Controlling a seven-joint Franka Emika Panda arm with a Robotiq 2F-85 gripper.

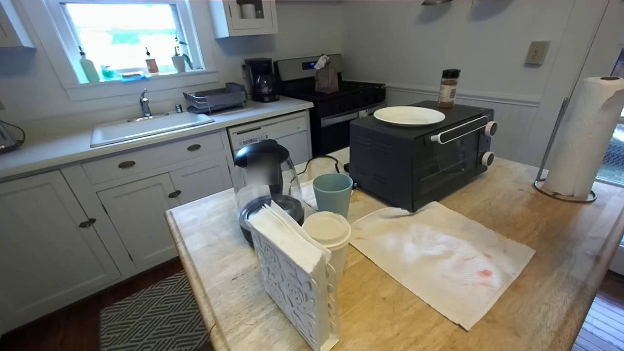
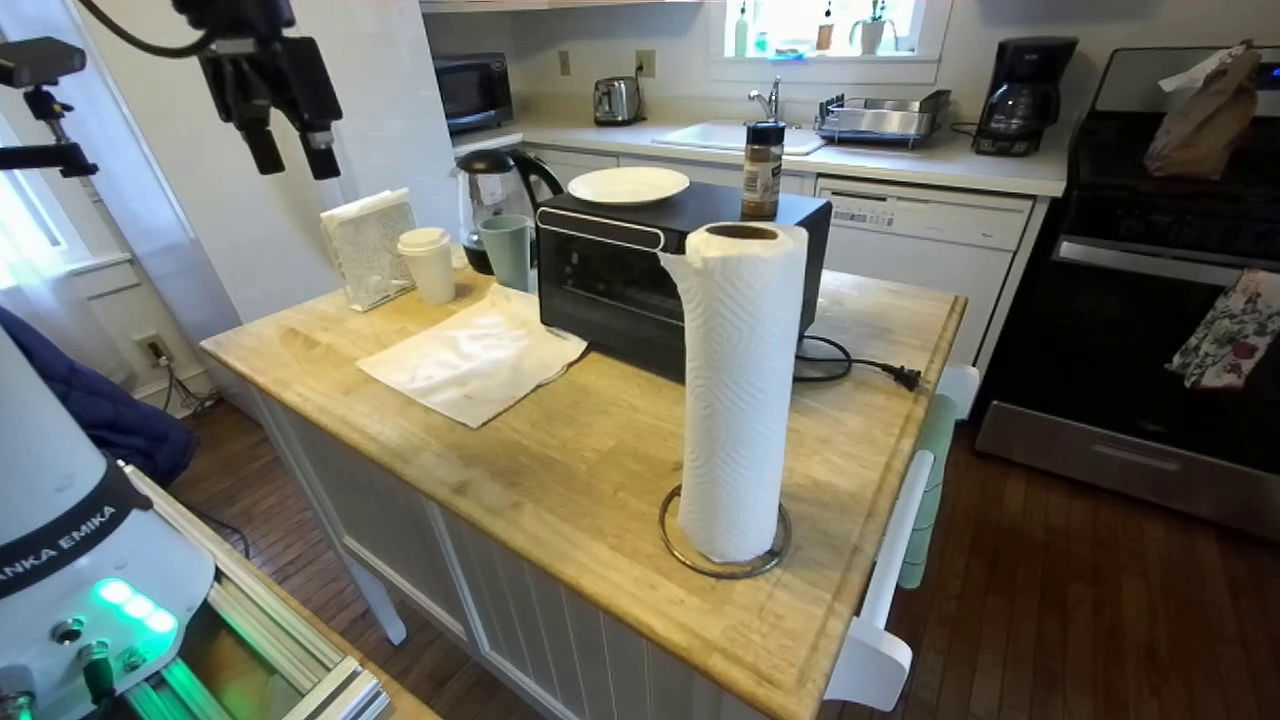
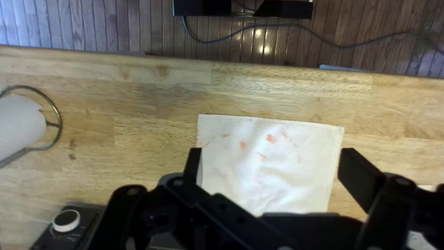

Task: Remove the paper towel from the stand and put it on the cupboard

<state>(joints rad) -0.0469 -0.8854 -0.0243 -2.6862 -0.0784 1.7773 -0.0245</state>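
The white paper towel roll stands upright on a wire stand at the island's end, in both exterior views [image 1: 582, 141] [image 2: 740, 400]. The stand's metal ring base shows beneath the roll [image 1: 565, 197] [image 2: 725, 573]. In the wrist view the roll [image 3: 20, 123] and ring [image 3: 57, 114] are at the left edge, partly cut off. My gripper [image 2: 290, 165] is open and empty, high above the island's far end, well away from the roll. In the wrist view its spread fingers [image 3: 270, 152] frame a cloth below. White cupboards [image 1: 53, 234] stand under the sink counter.
The wooden island [image 2: 600, 480] holds a black toaster oven [image 1: 419, 151] with a white plate [image 1: 408, 116] and spice jar [image 1: 447, 88] on top. A stained cloth [image 1: 438, 258], napkin holder [image 1: 292, 278], white cup [image 1: 326, 234], green cup [image 1: 333, 192] and glass kettle [image 1: 268, 190] are there too.
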